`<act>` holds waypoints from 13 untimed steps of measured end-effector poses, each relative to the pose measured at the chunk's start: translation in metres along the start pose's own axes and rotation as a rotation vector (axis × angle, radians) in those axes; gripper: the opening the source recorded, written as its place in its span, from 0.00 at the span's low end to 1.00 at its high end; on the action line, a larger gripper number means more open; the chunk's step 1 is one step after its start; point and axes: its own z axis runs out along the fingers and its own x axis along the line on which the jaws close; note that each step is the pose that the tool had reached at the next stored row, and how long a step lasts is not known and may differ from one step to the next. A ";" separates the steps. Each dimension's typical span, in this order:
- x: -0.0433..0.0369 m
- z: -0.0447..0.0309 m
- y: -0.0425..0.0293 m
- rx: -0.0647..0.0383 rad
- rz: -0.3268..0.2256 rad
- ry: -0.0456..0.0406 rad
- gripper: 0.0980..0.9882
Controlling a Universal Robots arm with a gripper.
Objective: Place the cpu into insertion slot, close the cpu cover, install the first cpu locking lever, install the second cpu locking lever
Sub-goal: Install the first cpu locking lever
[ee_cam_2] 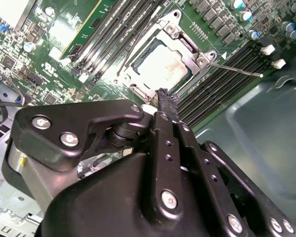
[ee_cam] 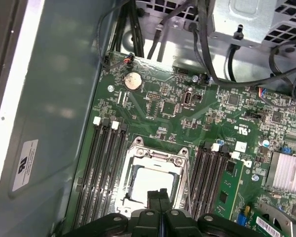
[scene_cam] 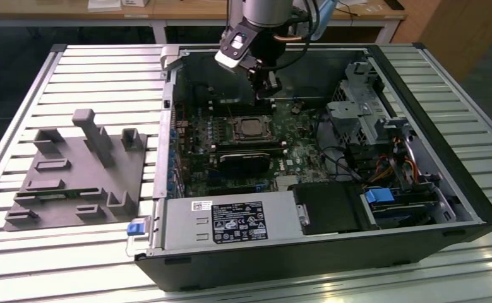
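Currently the gripper (ee_cam_2: 164,97) has its jaws pressed together and empty, just above the edge of the cpu cover (ee_cam_2: 185,44). The cover lies closed over the cpu (ee_cam_2: 160,66), seated in the insertion slot (ee_cam_2: 129,81). Lever stage judged in hand: a locking lever (ee_cam_2: 237,69) juts free beyond the jaws and needs pressing down and hooking.

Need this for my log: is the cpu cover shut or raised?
Shut: the cpu cover lies flat over the cpu, whose top shows through its opening.

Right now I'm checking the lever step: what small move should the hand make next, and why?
Probably shift the shut hand sideways to the loose lever: the cpu sits framed by the lowered cpu cover, while that lever sticks out unlatched.
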 end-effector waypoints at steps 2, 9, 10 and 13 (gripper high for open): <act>0.0000 0.0000 0.0000 0.000 -0.011 0.0002 0.01; 0.0000 0.0000 0.0000 -0.001 -0.051 0.0006 0.01; 0.0000 0.0000 0.0000 -0.002 -0.056 0.0007 0.01; 0.0000 0.0000 0.0000 -0.002 -0.073 0.0009 0.01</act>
